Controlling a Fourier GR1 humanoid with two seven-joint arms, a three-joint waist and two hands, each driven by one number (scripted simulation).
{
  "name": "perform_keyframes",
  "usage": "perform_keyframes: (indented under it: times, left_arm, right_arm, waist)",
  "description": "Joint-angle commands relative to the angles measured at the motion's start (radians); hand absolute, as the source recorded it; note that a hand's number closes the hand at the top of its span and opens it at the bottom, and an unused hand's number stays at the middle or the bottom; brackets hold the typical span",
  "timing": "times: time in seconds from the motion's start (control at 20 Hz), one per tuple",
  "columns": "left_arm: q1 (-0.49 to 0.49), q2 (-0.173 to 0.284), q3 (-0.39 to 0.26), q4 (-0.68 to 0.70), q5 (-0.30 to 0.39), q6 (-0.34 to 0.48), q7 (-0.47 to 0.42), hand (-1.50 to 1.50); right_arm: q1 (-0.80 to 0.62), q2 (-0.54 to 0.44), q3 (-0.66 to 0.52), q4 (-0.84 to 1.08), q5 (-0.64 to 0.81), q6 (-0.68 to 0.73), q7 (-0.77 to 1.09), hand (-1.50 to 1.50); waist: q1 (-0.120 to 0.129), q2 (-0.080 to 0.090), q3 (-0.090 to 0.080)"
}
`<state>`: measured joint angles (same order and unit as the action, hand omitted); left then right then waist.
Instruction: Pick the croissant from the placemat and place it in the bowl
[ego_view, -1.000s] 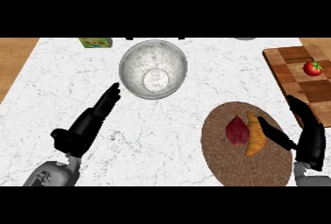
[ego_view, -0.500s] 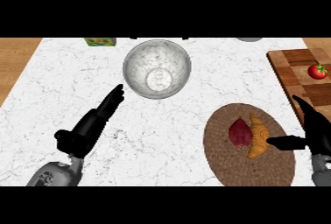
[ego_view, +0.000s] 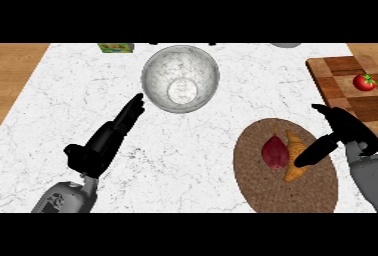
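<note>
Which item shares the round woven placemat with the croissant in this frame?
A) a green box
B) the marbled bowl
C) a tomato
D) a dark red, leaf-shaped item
D: a dark red, leaf-shaped item lies just left of the croissant on the placemat; the tomato sits on the wooden cutting board instead.

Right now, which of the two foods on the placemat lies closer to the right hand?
The croissant, the tan curved one on the right side of the placemat. The dark red sweet potato lies farther from the right hand.
</note>
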<state>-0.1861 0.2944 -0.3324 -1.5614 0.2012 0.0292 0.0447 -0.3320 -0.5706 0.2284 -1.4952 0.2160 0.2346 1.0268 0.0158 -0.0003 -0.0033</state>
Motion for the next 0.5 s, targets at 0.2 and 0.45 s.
perform_keyframes:
  times: [0.2, 0.45]
  left_arm:
    - [0.039, -0.038, -0.023, 0.018, -0.046, 0.002, -0.044, 0.00]
    - [0.028, -0.034, 0.026, 0.056, -0.040, -0.027, -0.073, 0.00]
  right_arm:
    - [-0.125, 0.058, 0.044, 0.033, -0.086, 0.131, 0.274, -1.50]
    - [-0.095, 0.079, 0.058, 0.021, -0.070, 0.095, 0.266, -1.50]
  waist:
    - [-0.008, 0.000, 0.002]
    - [-0.014, 0.000, 0.002]
